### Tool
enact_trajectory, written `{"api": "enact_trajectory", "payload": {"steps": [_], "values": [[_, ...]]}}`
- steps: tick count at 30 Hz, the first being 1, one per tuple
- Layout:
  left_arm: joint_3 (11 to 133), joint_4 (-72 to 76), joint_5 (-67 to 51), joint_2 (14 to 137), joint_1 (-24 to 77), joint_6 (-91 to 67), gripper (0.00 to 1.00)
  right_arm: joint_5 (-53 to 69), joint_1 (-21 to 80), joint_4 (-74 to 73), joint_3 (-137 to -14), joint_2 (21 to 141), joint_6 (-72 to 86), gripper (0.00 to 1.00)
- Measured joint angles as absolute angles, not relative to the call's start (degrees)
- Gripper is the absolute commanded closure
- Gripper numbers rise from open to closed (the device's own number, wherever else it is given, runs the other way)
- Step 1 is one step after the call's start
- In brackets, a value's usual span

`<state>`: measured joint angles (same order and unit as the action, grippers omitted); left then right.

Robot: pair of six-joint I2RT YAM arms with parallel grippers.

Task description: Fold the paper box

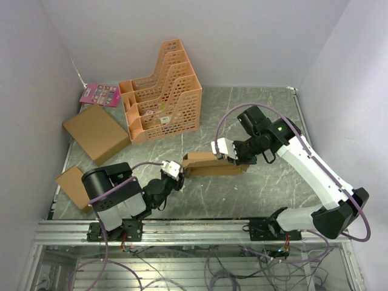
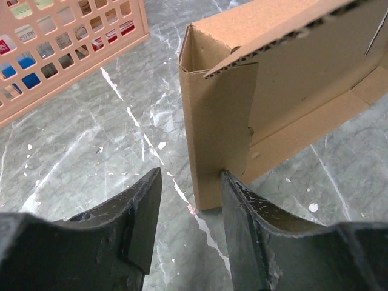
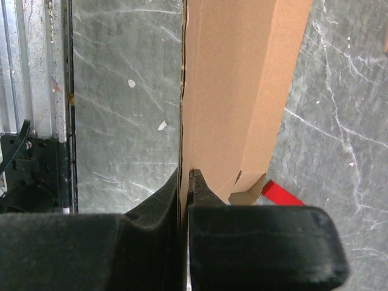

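Note:
The paper box (image 1: pixel 212 163) is brown cardboard, partly folded, and lies mid-table between my two grippers. My left gripper (image 1: pixel 176 169) is open at the box's left end. In the left wrist view the gripper (image 2: pixel 191 188) faces the upright end corner of the box (image 2: pixel 215 133), and its right finger (image 2: pixel 242 206) touches a folded flap there. My right gripper (image 1: pixel 227 151) is at the box's right end. In the right wrist view it (image 3: pixel 185 177) is shut on a thin upright wall of the box (image 3: pixel 236 85).
An orange slotted file organizer (image 1: pixel 162 94) stands at the back. A larger flat brown box (image 1: pixel 96 133) and a smaller brown box (image 1: pixel 73 185) lie at the left, with a pink card (image 1: pixel 100 94) behind. A red strip (image 3: pixel 282 194) lies under the box. A metal rail (image 1: pixel 194 230) runs along the near edge.

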<state>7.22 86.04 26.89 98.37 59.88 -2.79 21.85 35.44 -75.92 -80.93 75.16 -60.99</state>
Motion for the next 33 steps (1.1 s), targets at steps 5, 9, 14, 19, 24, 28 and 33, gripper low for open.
{"api": "enact_trajectory", "payload": {"steps": [5,9,14,19,24,28,33], "values": [[7.2,86.0,26.4,97.9,59.9,-2.0,0.43,23.5,33.6,-76.4,-81.0,75.2,-61.8,1.0],[6.9,86.0,21.2,96.1,58.1,-1.8,0.42,26.0,30.4,-76.7,-82.7,76.0,-62.7,1.0],[6.8,86.0,12.5,95.2,52.6,-3.2,0.41,27.3,29.0,-77.0,-83.5,76.8,-63.1,1.0],[7.0,86.0,6.8,95.6,49.8,-4.5,0.41,28.2,28.9,-77.4,-83.5,77.5,-63.1,1.0],[8.0,86.0,3.3,96.0,48.2,-5.0,0.39,29.0,28.9,-77.6,-83.5,77.5,-63.1,1.0],[8.4,86.0,1.2,96.0,46.7,-5.0,0.38,29.3,28.9,-77.7,-83.5,77.7,-63.1,1.0],[8.6,86.0,0.6,96.3,45.4,-5.2,0.36,29.7,28.9,-77.7,-83.5,77.8,-63.1,1.0]]}}
